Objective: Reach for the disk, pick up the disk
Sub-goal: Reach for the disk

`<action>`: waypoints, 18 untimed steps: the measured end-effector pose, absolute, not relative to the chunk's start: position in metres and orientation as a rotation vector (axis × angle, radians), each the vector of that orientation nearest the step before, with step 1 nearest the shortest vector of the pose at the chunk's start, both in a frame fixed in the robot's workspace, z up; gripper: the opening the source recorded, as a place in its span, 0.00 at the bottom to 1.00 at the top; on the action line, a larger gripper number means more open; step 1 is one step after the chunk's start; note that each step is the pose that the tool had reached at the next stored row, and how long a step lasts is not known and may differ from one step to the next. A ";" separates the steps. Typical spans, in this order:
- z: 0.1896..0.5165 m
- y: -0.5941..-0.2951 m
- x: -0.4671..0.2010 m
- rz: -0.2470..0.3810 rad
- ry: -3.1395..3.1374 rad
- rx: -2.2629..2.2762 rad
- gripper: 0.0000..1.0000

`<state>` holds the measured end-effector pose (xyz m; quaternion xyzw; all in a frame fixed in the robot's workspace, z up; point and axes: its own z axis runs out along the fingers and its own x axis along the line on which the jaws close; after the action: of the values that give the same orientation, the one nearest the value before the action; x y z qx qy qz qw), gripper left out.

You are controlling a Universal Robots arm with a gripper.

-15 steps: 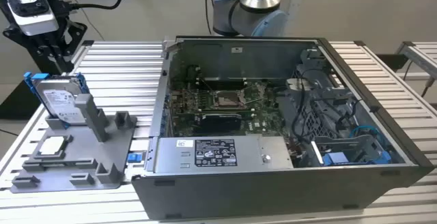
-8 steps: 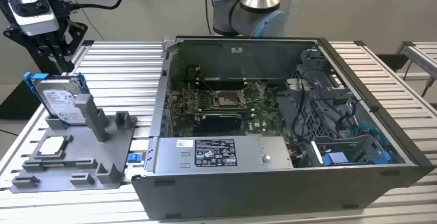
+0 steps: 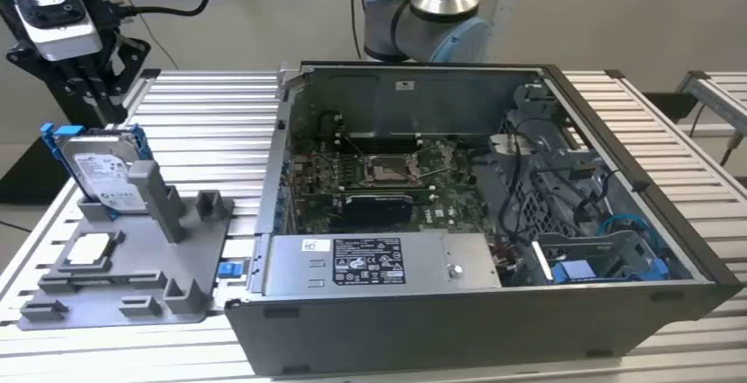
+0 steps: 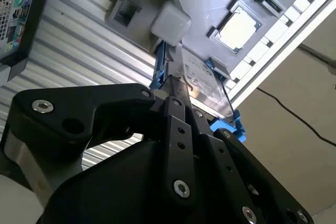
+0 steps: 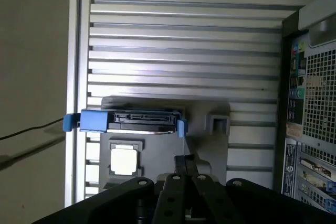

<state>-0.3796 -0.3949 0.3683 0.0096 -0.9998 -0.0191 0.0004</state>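
Observation:
The disk stands upright on its edge in a grey holder at the exterior view's left. It is silver-grey with a white label and a bright blue bracket around it. My gripper hangs just above and slightly behind the disk's top edge, apart from it. Its black fingers look pressed together with nothing between them. In the first wrist view the disk is seen edge-on beyond my gripper. In the second wrist view my gripper points toward the disk.
A small square silver chip lies in the grey holder in front of the disk. An open computer case fills the middle and right of the slatted table. Inside it sits a blue caddy.

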 end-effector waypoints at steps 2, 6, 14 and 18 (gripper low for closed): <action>0.368 -0.395 -0.379 -0.060 -3.140 0.030 0.00; 0.367 -0.384 -0.379 -0.060 -3.140 0.030 0.00; 0.363 -0.367 -0.405 -0.060 -3.141 0.030 0.00; 0.362 -0.367 -0.423 -0.060 -3.141 0.031 0.00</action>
<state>-0.4228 -0.3669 0.3616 0.0100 -0.9998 -0.0191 0.0000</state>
